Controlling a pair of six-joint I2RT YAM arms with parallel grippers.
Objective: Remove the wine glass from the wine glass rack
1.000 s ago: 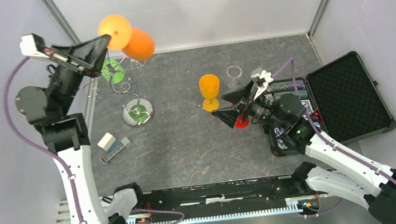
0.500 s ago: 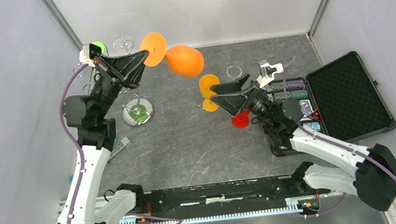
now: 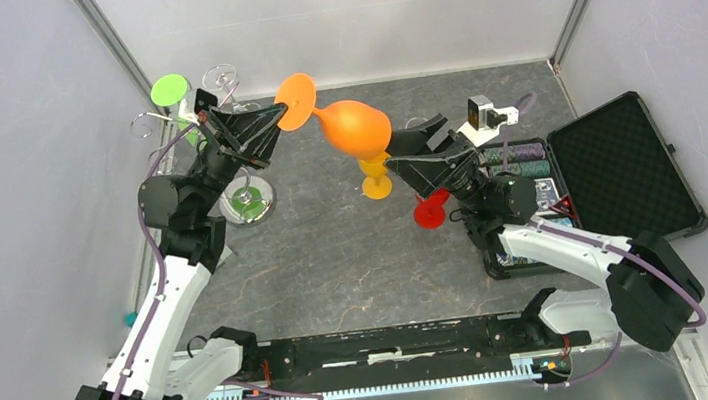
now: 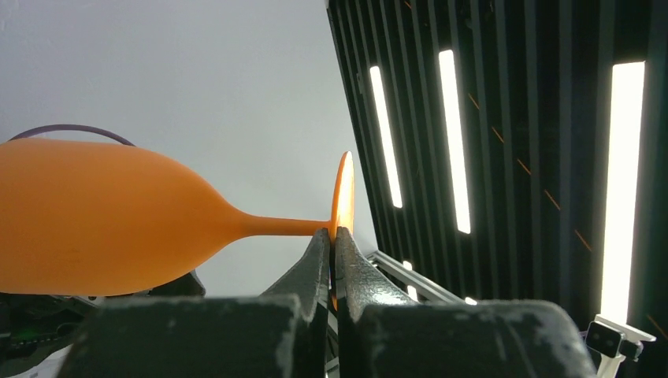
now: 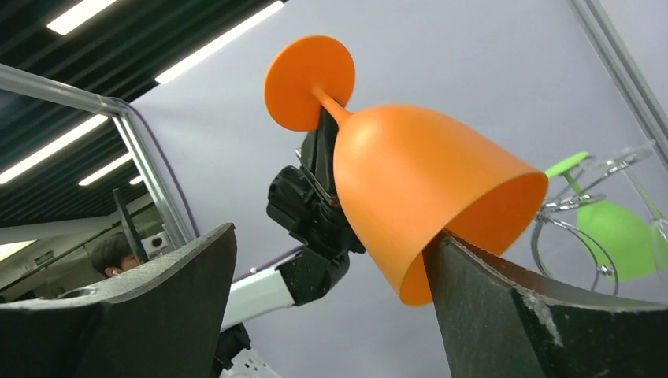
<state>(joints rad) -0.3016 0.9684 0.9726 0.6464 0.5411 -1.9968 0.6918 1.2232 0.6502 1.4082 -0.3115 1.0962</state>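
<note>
The orange plastic wine glass (image 3: 355,127) is held in the air on its side, clear of the silver wire wine glass rack (image 3: 248,204) and to the right of it, above the dark grey marbled table (image 3: 336,257). Its round foot is pinched at the edge by the left gripper (image 4: 332,239), whose jaws are closed tight on the thin disc; the stem and bowl are pointed away towards the right arm. The bowl's rim is placed at the widely spread jaws of the right gripper (image 5: 335,234), which is not clamped on anything; in the right wrist view the rim of the bowl is seen at, or touching, one finger (image 5: 504,315), while the other is kept well apart from it. A green wine glass (image 5: 618,232) is hung upside down on the rack's curled hooks. A second orange goblet (image 3: 376,182) is stood upright on the table under the held bowl, with a red object (image 3: 429,215) near it. An open black case (image 3: 623,164) is laid at the right edge.
</note>
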